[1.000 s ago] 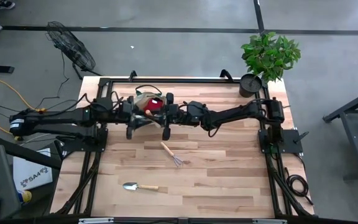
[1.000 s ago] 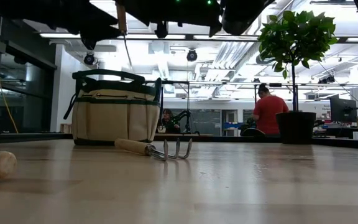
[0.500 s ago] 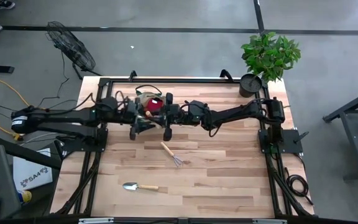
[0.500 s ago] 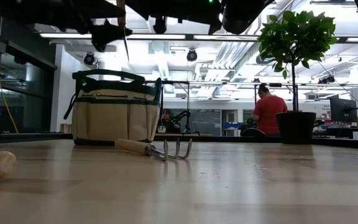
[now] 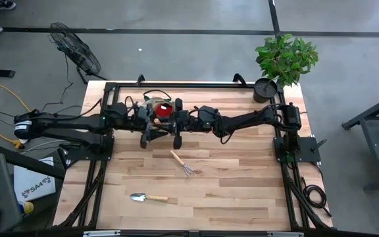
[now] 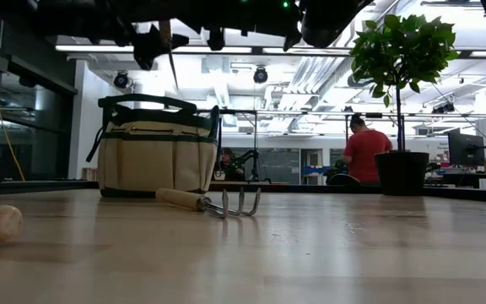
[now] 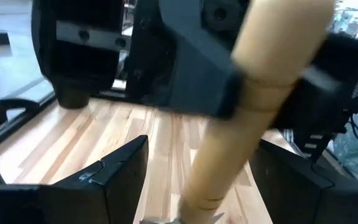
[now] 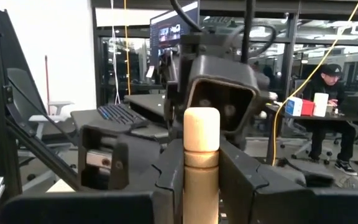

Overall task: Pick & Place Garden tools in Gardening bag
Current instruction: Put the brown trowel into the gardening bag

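Above the gardening bag (image 5: 156,108), left gripper (image 5: 149,136) jaws now wider off the wooden handle (image 8: 201,163)

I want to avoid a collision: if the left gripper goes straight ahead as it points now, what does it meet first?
The wooden handle held by the right gripper; it seems to stand just between the left gripper's open fingers.

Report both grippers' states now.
Left gripper: open, holding nothing.
Right gripper: shut on a wooden-handled tool.
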`<action>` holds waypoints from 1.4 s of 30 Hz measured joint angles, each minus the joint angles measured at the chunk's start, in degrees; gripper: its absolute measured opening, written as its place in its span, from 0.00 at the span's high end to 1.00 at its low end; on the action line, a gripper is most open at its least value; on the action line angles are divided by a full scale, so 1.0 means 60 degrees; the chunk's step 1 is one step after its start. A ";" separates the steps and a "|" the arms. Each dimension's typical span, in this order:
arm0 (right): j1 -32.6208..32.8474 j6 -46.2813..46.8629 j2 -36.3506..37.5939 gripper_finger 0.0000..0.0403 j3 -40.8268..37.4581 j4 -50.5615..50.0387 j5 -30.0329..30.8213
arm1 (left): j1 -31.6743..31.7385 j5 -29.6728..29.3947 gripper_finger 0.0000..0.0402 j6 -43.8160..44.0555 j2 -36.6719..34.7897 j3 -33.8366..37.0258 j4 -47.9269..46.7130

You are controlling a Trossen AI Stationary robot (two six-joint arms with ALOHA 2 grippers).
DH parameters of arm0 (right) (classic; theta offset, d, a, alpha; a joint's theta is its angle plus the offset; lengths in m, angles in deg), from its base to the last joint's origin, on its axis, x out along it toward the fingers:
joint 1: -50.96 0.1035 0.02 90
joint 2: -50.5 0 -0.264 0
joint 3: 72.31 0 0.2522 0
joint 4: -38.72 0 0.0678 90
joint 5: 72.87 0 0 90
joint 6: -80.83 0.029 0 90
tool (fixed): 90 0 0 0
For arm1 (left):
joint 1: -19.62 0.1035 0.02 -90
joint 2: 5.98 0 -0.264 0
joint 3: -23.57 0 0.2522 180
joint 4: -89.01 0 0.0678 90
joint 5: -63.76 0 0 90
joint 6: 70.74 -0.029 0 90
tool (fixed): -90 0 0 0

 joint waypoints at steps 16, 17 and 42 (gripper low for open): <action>-0.0033 0.0142 0.0000 0.84 0.0000 -0.0004 0.0155 | 0.0021 -0.0014 0.69 -0.0103 -0.0473 0.0000 -0.0344; -0.0033 0.0142 0.0000 0.84 0.0000 -0.0004 0.0155 | 0.0022 -0.0017 0.72 -0.0103 -0.0474 0.0000 -0.0379; -0.0033 0.0517 0.0112 0.59 0.0000 -0.0801 0.0742 | 0.0018 -0.0529 0.84 -0.0149 -0.0474 0.0000 -0.0636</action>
